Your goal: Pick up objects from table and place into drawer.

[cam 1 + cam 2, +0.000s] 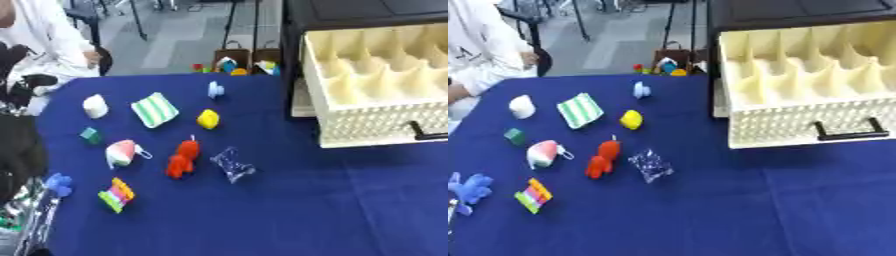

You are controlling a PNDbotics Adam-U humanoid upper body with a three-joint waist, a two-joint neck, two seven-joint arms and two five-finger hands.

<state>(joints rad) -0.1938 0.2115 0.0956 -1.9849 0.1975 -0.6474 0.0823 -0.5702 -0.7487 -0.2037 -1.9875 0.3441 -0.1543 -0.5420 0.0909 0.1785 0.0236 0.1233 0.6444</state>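
The cream drawer stands open at 2 o'clock, with a perforated front, a black handle and wavy dividers. Loose items lie on the blue cloth at 9 o'clock: red plush, yellow block, striped pouch, white lump, clear crinkled bag, green cube. Only the left hand is visible, at the far left; the state of either hand cannot be told.

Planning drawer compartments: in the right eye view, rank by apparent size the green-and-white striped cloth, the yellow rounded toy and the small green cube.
1. Green-and-white striped cloth
2. Yellow rounded toy
3. Small green cube
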